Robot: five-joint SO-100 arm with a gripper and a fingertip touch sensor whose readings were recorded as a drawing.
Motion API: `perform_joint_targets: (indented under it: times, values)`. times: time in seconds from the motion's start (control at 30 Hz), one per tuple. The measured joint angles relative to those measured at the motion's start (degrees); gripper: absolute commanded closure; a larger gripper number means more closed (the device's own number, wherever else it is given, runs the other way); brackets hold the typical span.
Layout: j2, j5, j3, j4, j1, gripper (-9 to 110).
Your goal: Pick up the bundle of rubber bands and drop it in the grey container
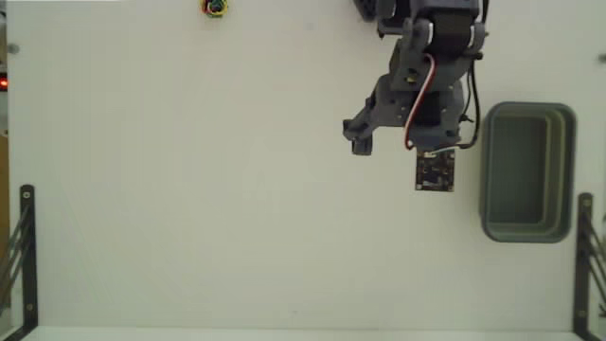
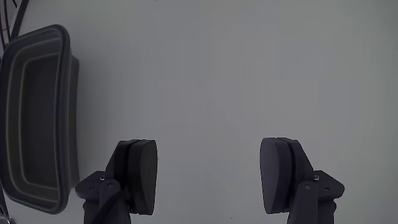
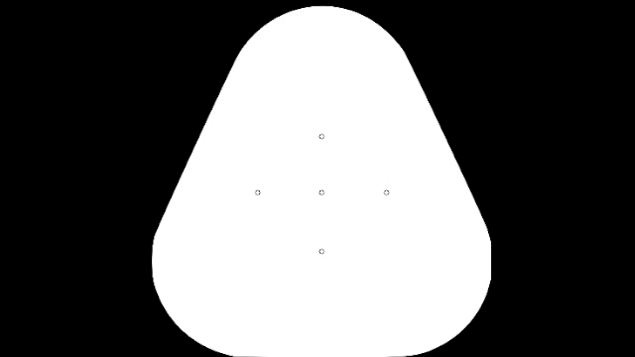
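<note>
Right now your tool [image 2: 208,177] is spread wide with nothing between its two dark fingers [image 2: 140,174], and in the wrist view only bare pale tabletop [image 2: 236,74] shows in the gap. In the fixed view the arm [image 1: 426,85] reaches down from the top edge, right of centre, and the tool [image 1: 365,142] hangs over open tabletop [image 1: 189,189], with a small circuit board [image 1: 435,171] showing at its lower right. The bundle [image 1: 216,8] lies at the very top edge of the fixed view, left of centre, well apart from the tool; you can make out yellow, green and a little red in it, and it does not show in the wrist view. The tub [image 1: 526,170] sits at the right side of the fixed view, just beside the arm, long side running up and down, and its inside looks empty. In the wrist view you see the tub [image 2: 37,118] at the left edge, beside the left finger but not touching it. Black metal brackets [image 1: 21,251] stand at the lower left and lower right corners of the fixed view.
</note>
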Motion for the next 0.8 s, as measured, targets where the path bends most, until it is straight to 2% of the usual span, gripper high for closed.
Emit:
perform_joint_targets:
  times: [0.43,0.8]
  values:
    - [0.00,0.00,0.00,0.00,0.00,-9]
    - [0.00,0.00,0.00,0.00,6.15,-9]
